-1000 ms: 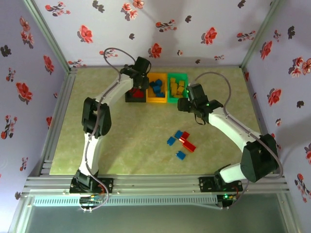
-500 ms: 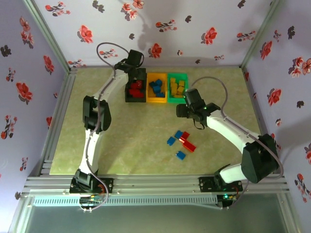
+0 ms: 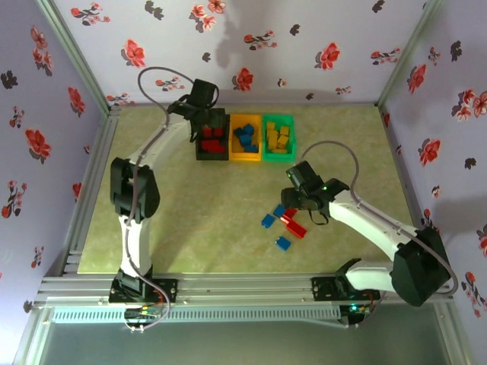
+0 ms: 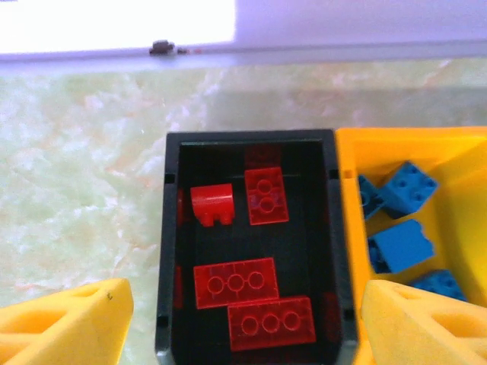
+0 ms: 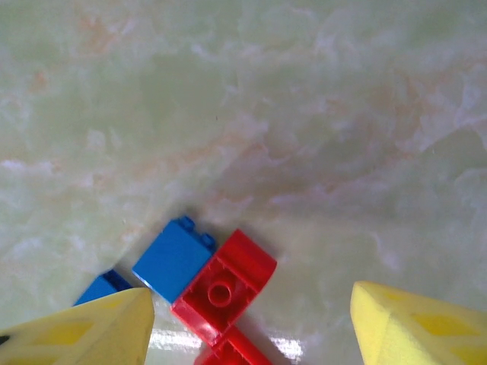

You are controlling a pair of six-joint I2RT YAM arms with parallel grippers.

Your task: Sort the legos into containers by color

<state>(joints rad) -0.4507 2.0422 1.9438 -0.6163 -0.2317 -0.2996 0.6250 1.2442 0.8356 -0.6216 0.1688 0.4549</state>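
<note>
Motion over the last second came from both arms. The right gripper (image 3: pixel 295 201) had swung from beside the green bin (image 3: pixel 278 117) toward 6 o'clock and now hung over the loose bricks. The left gripper (image 3: pixel 207 114) had drawn back off the black bin (image 3: pixel 212 157) toward 11 o'clock. I judged that 1 drop was done and the next pick was starting.

Both grippers had their fingers spread wide with nothing between them.

About 5 bricks lay on the table (image 3: pixel 190 220) at 6 o'clock of the bins, 3 blue and 2 red.

In the right wrist view, the red brick (image 5: pixel 224 285) sat near 6 o'clock, its long axis running from 7 toward 1 o'clock, its hollow underside facing up. The blue brick (image 5: pixel 173 258) touched its 10 o'clock side on the same slant, studs seemingly pointing toward 1 o'clock.

Red bricks filled the black bin and blue ones the orange bin (image 4: pixel 344 190).
</note>
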